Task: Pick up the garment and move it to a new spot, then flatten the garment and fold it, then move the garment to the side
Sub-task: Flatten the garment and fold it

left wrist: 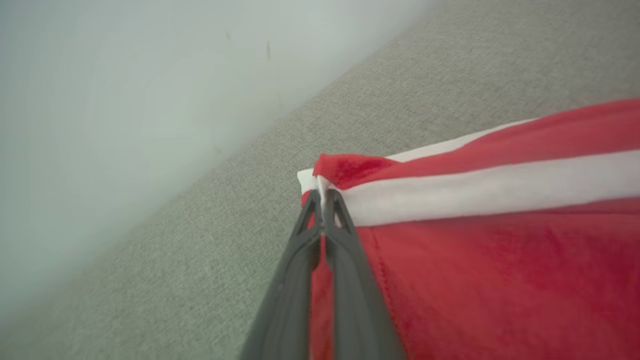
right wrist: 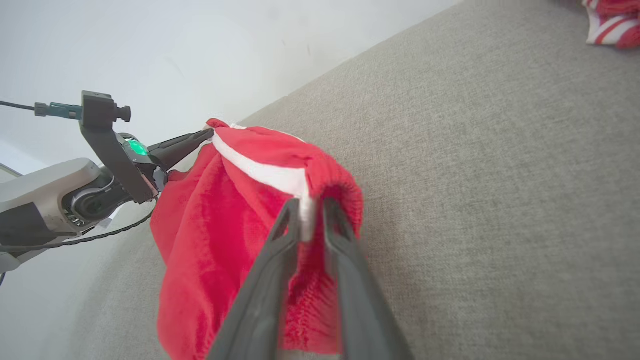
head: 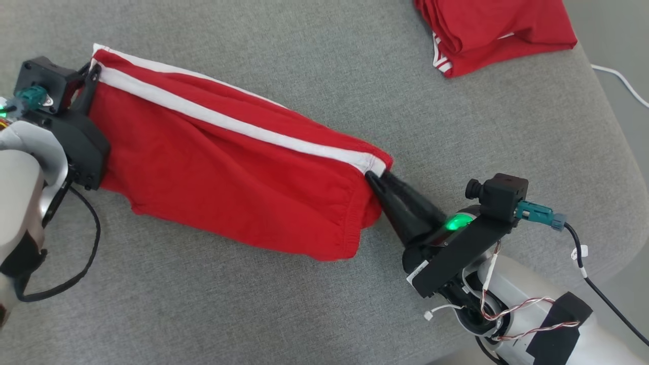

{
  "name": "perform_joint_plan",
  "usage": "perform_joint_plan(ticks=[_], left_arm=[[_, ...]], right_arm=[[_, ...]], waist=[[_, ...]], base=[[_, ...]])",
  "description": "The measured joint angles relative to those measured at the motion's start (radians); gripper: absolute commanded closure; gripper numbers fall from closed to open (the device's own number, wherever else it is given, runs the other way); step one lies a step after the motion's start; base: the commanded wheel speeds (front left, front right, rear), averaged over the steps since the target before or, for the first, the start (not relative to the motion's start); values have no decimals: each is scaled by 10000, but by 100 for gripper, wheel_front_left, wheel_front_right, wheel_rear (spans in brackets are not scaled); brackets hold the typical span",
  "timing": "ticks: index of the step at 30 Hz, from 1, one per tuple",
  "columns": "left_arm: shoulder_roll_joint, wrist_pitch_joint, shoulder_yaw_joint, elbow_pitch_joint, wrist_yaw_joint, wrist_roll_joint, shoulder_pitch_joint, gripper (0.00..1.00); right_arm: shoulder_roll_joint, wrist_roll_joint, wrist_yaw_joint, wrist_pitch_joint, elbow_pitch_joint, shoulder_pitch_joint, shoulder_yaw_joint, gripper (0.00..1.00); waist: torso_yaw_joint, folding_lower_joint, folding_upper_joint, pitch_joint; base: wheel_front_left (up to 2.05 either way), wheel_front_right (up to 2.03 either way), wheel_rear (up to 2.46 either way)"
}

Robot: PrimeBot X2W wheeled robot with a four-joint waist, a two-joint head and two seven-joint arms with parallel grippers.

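The garment (head: pixel 228 172) is a pair of red shorts with a white side stripe, stretched out between my two grippers on the grey cushion (head: pixel 314 56). My left gripper (head: pixel 94 73) is shut on the garment's far-left corner; in the left wrist view the gripper (left wrist: pixel 322 197) pinches the striped hem of the garment (left wrist: pixel 500 260). At the waistband corner on the right, my right gripper (head: pixel 372 177) touches the cloth. In the right wrist view that gripper (right wrist: pixel 310 210) has its fingers slightly parted, with the white stripe of the garment (right wrist: pixel 220 240) still between them.
Another red garment (head: pixel 497 30), folded, lies at the cushion's far right corner. A white cable (head: pixel 621 78) runs beyond the right edge. A pale wall (left wrist: pixel 100 100) rises just past the cushion on the left side. Bare grey cushion stretches in front of the shorts.
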Motion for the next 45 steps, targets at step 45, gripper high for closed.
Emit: perform_joint_plan(ticks=[45], left_arm=[[-2015,-1486,2274,1528,709,485,3173,0]], right_arm=[[3450,-8136,0,-21,-790,5092,-6665,0]], waist=[[493,-3,-3,-1940]], base=[[0,0,0]])
